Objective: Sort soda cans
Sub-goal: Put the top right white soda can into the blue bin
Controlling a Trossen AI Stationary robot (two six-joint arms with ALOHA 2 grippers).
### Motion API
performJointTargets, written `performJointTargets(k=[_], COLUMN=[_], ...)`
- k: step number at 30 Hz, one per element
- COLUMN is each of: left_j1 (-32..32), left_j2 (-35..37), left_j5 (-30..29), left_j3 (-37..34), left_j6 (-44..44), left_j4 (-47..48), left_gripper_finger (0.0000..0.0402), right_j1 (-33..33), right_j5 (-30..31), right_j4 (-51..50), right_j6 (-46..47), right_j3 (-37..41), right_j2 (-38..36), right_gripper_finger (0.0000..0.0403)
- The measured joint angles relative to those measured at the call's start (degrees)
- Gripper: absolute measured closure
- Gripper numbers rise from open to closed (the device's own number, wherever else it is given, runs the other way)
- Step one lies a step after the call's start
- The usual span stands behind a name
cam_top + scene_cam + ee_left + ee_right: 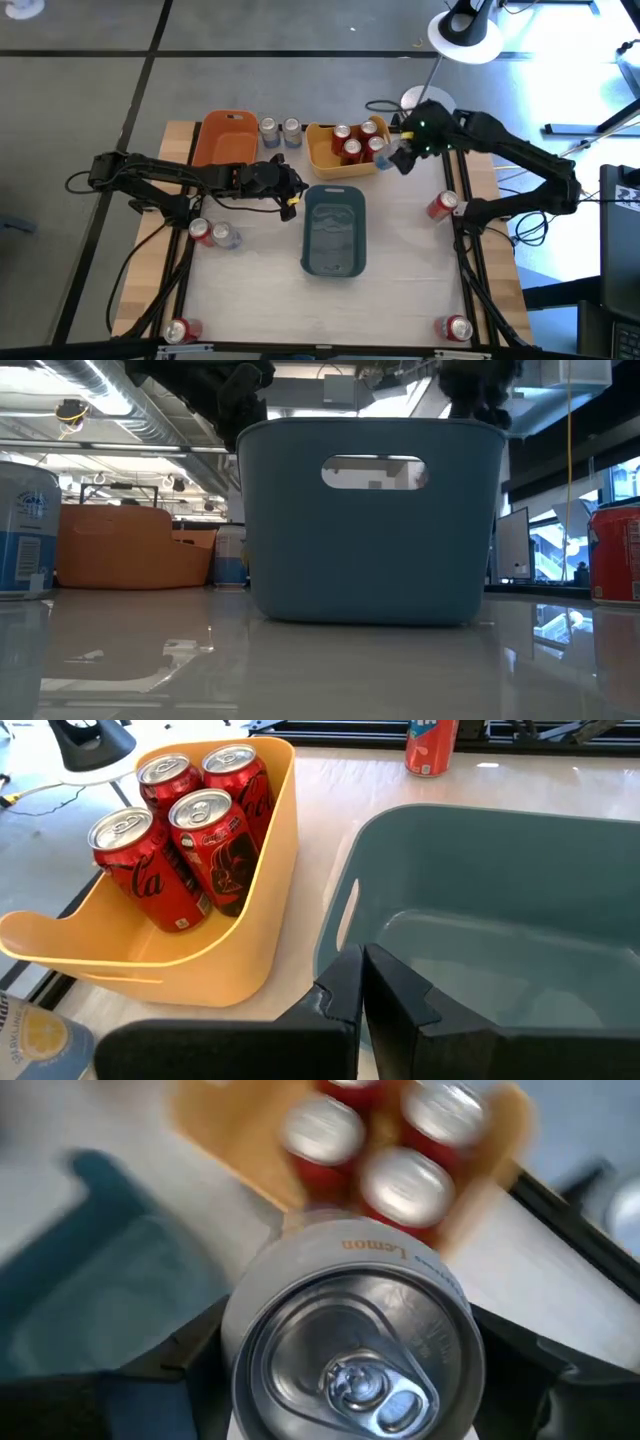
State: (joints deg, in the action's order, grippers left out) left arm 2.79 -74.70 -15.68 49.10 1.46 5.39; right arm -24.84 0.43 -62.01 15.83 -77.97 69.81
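Note:
My right gripper (pixel 393 160) is shut on a silver soda can (pixel 350 1350) marked "Lemon", up beside the right end of the yellow bin (pixel 322 160). Several red cans (pixel 180 830) stand upright in that bin. My left gripper (pixel 362 982) is shut with nothing between its fingers and hovers over the left far corner of the blue-grey bin (pixel 333 232). Two silver cans (pixel 279 130) stand between the orange bin (pixel 225 138) and the yellow one. My right gripper pinches the silver can by its side wall (pixel 232 1342), just below the top rim, with one finger (pixel 185 1360) on either side. The fingers slant down from above. The can is lifted clear, its silver top facing up toward the wrist.
Loose cans stand on the table: a red one (pixel 200 230) and a silver one (pixel 226 236) left of the blue-grey bin, a red one (pixel 441 206) at the right, and red ones at the near left (pixel 180 330) and near right (pixel 455 327) corners.

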Motion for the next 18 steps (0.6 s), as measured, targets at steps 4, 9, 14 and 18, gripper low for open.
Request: performJointTargets(k=[4, 9, 14, 18], left_j1=[0.0, 0.0, 0.0, 0.0], left_j2=[0.0, 0.0, 0.0, 0.0], left_j5=[0.0, 0.0, 0.0, 0.0], left_j3=[0.0, 0.0, 0.0, 0.0], left_j6=[0.3, 0.3, 0.3, 0.1], left_j4=[0.0, 0.0, 0.0, 0.0], left_gripper_finger=[0.0396, 0.0396, 0.0396, 0.0396], right_j1=[8.1, 16.2, 20.2, 22.5], right_j5=[0.0, -0.1, 0.0, 1.0], right_j4=[6.5, 11.3, 13.2, 14.7], right_j6=[-1.3, -4.4, -4.6, -4.6], right_j3=[0.0, 0.0, 0.0, 0.0], right_j2=[0.7, 4.9, 11.0, 16.3], right_gripper_finger=[0.0123, 0.0123, 0.0123, 0.0123])
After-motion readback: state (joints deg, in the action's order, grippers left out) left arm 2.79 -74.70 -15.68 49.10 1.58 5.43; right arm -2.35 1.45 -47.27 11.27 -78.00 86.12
